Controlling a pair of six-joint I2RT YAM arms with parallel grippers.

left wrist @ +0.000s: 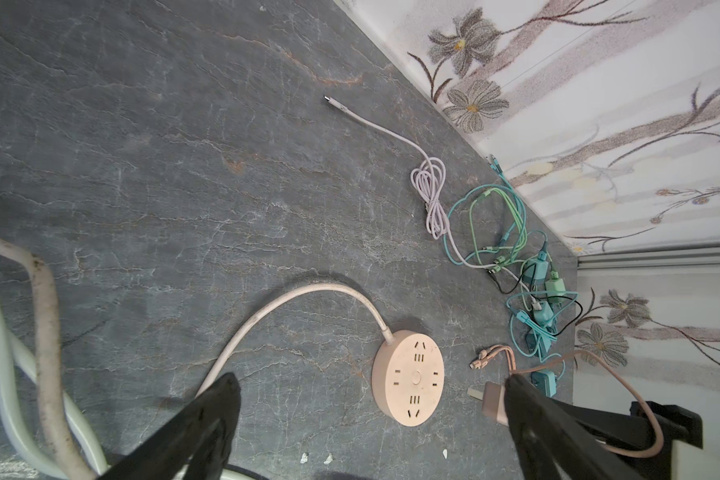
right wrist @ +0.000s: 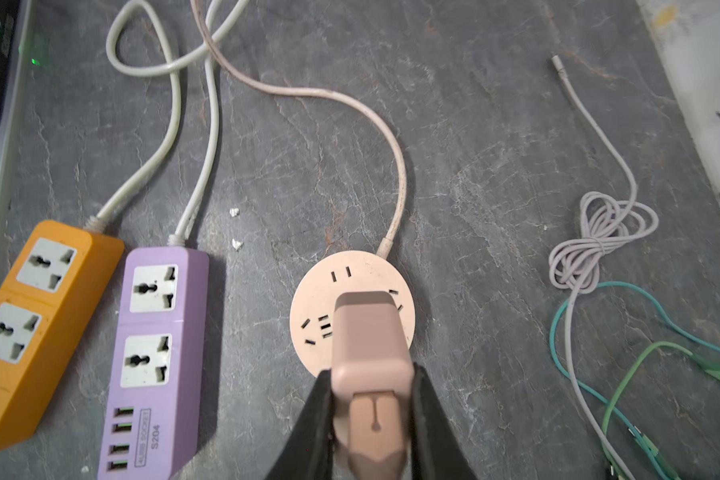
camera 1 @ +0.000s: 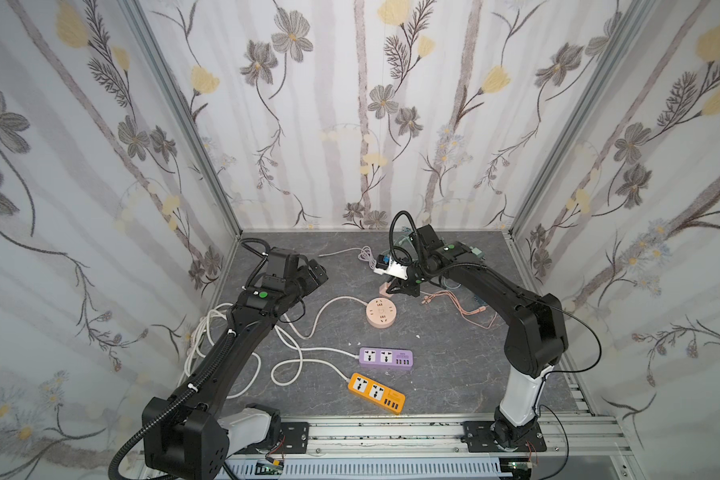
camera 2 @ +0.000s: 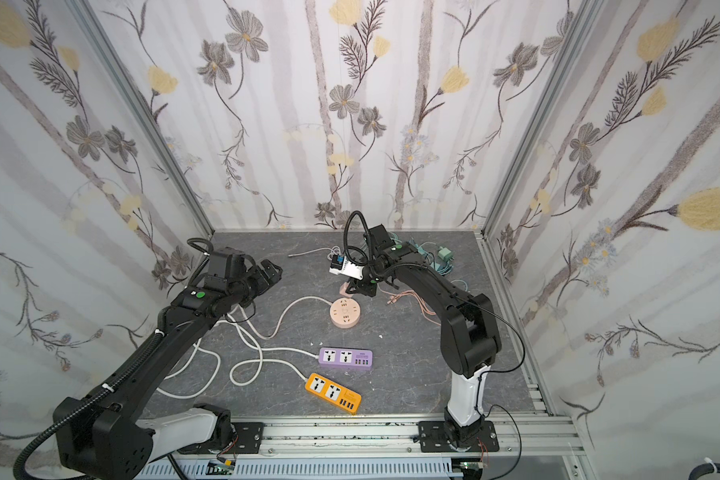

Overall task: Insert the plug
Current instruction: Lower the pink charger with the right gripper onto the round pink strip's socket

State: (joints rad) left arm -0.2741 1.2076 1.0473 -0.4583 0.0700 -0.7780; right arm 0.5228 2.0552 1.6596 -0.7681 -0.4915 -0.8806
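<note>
In both top views the right tool (camera 1: 393, 291) hung over the far middle of the dark grey stone-patterned desk (camera 1: 441, 374), its jaws closed narrowly on a pink plastic plug (camera 1: 385, 286). The plug sat just behind a round pink plastic socket (camera 1: 382, 312) that lay flat on the desk; whether the two touched could not be told from there. The left tool (camera 1: 319, 274) was raised at the left, well apart from the socket, jaws spread wide and holding nothing. Nearer the front lay a purple rectangular power strip (camera 1: 385, 357) and an orange rectangular power strip (camera 1: 377, 392), side by side, their white cords (camera 1: 329, 351) looping leftwards.

From the left wrist, the left tool (left wrist: 373, 379) showed its black fingers (left wrist: 208, 415) far apart, with bare desk and the socket (left wrist: 408, 378) between them. The plug (left wrist: 492, 405) was beside the socket, a metal prong (left wrist: 472, 392) pointing at it with a gap between. A tangle of teal and green cables (left wrist: 512, 232) lay by the wall.

From the right wrist, the right tool (right wrist: 371, 372) pinched the plug (right wrist: 366, 332) on both sides. The plug's body covered part of the face of the socket (right wrist: 321, 299); its prongs were hidden. A coiled lilac cable (right wrist: 591, 249) lay apart on the desk.
</note>
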